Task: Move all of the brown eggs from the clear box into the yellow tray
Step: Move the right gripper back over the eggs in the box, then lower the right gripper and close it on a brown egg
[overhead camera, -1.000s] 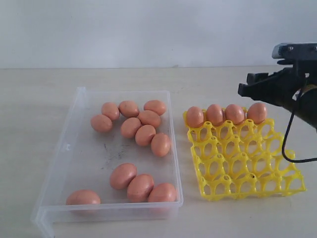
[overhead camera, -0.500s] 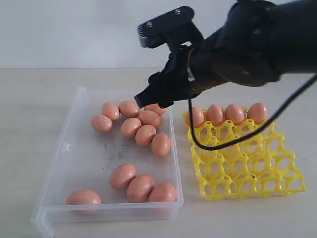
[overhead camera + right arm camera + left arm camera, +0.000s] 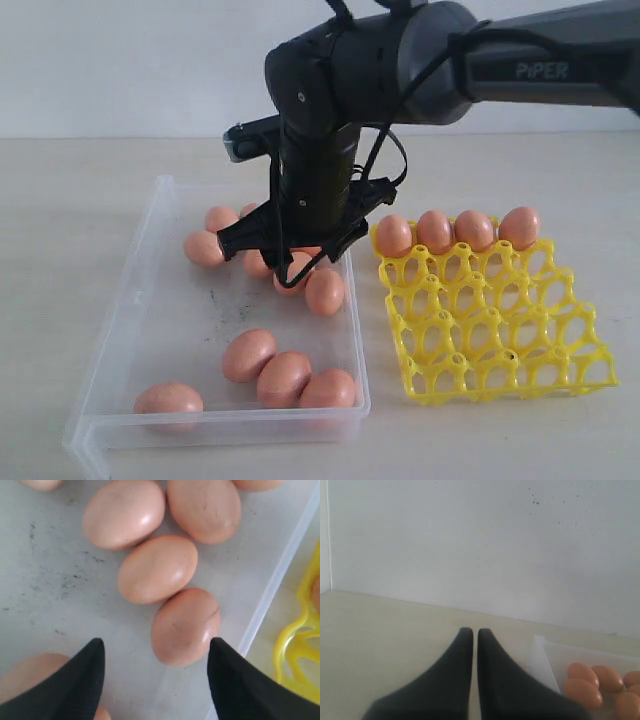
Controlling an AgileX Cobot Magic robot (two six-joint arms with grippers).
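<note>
Several brown eggs (image 3: 284, 377) lie in the clear box (image 3: 130, 300), some in a far cluster and some near the front wall. My right gripper (image 3: 290, 262) hangs open over the far cluster, pointing down. In the right wrist view its fingertips (image 3: 97, 647) stand wide apart just short of one egg (image 3: 185, 626), touching nothing. That egg (image 3: 325, 291) lies by the box's right wall. The yellow tray (image 3: 500, 340) holds several eggs (image 3: 434, 230) in its far row. My left gripper (image 3: 472, 631) is shut and empty above the table, beside a corner of the box (image 3: 540, 655).
The dark right arm (image 3: 400, 60) crosses above the tray's far edge and hides part of the egg cluster. The box floor (image 3: 50, 580) has dark smudges. The box's right wall (image 3: 280, 580) runs close to the tray (image 3: 300, 645). A pale wall stands behind the table.
The right arm has swung from beyond the tray's right side across to the box and come down over the far egg cluster. Its gripper stayed open. No egg has moved.
</note>
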